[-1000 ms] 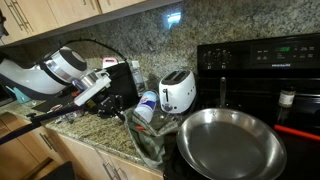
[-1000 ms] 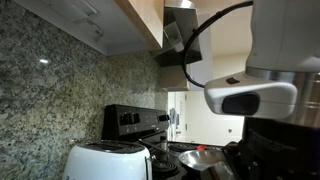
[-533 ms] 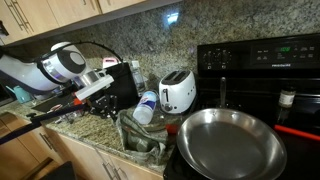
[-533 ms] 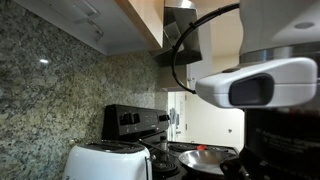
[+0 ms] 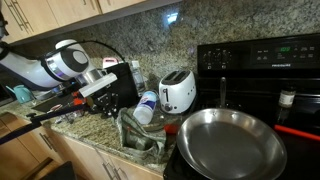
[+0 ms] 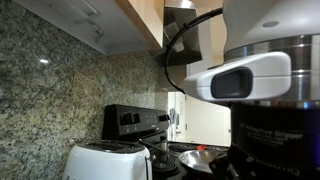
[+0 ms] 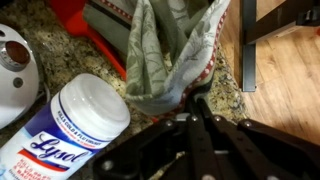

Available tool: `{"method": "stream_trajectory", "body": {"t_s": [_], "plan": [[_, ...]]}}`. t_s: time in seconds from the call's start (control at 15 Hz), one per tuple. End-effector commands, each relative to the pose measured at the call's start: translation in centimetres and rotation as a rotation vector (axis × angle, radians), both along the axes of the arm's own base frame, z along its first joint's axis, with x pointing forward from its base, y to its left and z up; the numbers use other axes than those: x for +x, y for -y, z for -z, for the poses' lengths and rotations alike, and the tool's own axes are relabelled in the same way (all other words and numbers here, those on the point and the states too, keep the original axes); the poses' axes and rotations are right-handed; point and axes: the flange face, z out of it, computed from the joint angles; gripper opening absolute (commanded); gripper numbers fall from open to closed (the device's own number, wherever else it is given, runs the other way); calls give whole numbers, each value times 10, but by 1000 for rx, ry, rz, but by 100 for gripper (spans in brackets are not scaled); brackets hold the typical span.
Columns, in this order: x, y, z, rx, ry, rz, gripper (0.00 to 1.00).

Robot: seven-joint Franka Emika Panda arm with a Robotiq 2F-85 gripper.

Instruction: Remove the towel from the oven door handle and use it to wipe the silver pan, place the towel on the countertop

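The olive-grey towel (image 5: pixel 140 135) lies bunched on the granite countertop (image 5: pixel 95 130) between the Lysol canister and the counter's front edge. In the wrist view the towel (image 7: pixel 170 50) narrows down to my fingertips. My gripper (image 7: pixel 196 100) is shut, and its tips pinch the towel's lower edge by the red trim. In an exterior view the gripper (image 5: pixel 118 108) sits low over the counter, left of the towel. The silver pan (image 5: pixel 230 142) rests on the black stove top, right of the towel and apart from the gripper.
A white Lysol canister (image 5: pixel 147 106) (image 7: pixel 70 130) lies beside the towel. A white toaster (image 5: pixel 177 90) (image 6: pixel 105 162) stands behind it. The black stove (image 5: pixel 260 70) is at the right. The counter's front edge drops to a wooden floor (image 7: pixel 285 90). My arm fills much of an exterior view.
My arm has drawn back to the left and slightly up. The towel's near end has shifted left with it and now lies more on the counter.
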Motion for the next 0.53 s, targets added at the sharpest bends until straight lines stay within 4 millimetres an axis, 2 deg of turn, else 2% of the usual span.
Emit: {"method": "stream_trajectory", "body": {"t_s": [0.0,0.2,0.33,0.47], "plan": [[0,0,0,0,-1,0,4],[0,0,0,0,-1,0,1],[21,20,11,18,-24,87,1],[42,38,14,30,-26,157,1]]}}
